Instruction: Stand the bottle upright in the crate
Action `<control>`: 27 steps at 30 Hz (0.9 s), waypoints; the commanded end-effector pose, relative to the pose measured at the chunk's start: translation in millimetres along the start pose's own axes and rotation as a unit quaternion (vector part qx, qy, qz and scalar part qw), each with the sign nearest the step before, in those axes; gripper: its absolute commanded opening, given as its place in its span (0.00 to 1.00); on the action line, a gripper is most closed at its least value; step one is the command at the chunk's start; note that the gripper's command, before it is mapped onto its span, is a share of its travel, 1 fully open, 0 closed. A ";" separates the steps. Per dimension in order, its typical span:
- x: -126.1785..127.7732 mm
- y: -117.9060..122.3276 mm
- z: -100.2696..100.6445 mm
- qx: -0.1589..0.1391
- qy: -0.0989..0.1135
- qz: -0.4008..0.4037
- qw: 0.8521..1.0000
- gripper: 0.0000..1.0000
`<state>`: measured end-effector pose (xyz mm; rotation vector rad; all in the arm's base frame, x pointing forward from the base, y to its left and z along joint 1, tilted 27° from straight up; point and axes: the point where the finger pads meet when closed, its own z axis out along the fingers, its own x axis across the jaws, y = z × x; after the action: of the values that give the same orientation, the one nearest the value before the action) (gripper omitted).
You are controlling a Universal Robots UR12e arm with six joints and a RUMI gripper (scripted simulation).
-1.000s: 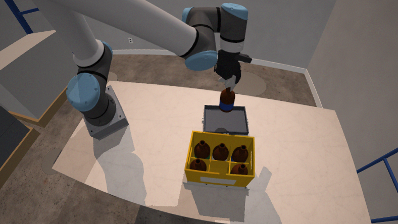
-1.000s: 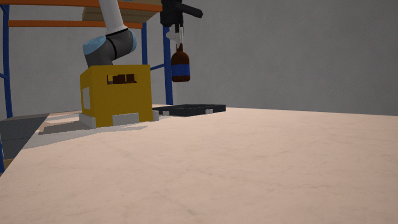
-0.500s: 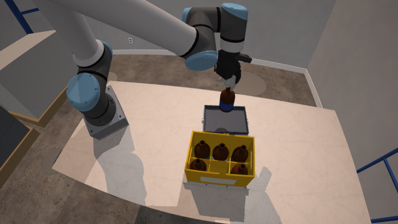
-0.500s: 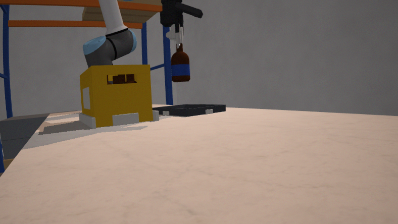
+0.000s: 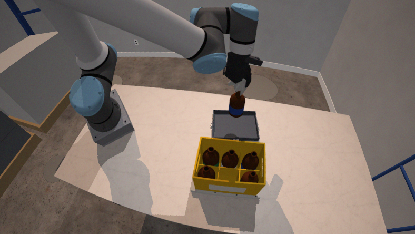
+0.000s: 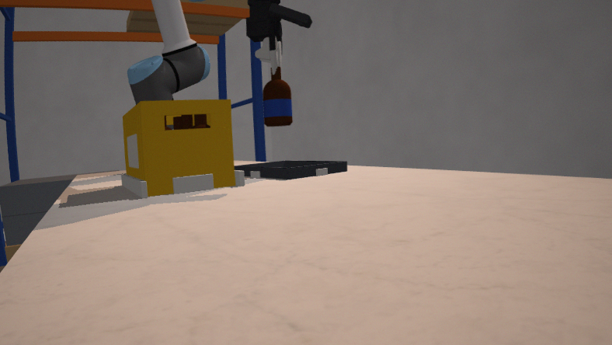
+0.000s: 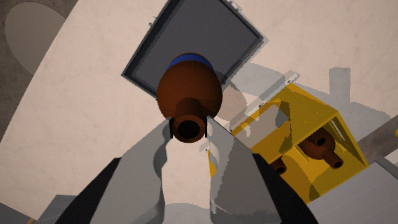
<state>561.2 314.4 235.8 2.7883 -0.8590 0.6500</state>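
Bottle in fingers above tray, beside crate.

The room is enclosed by plain grey walls, edged at the bottom by a white skirting board. A small white socket is set into the far wall. The floor is mottled brown concrete marked with paler round patches. A pale, marbled counter is lit from above, and soft shadows are cast across it. A shelf rack with blue posts and orange beams is seen behind.
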 end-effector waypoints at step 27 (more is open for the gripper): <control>0.4 -0.5 -11.9 0.001 0.000 0.000 1.000 0.00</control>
<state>558.7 316.3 242.1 2.7883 -0.8590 0.6501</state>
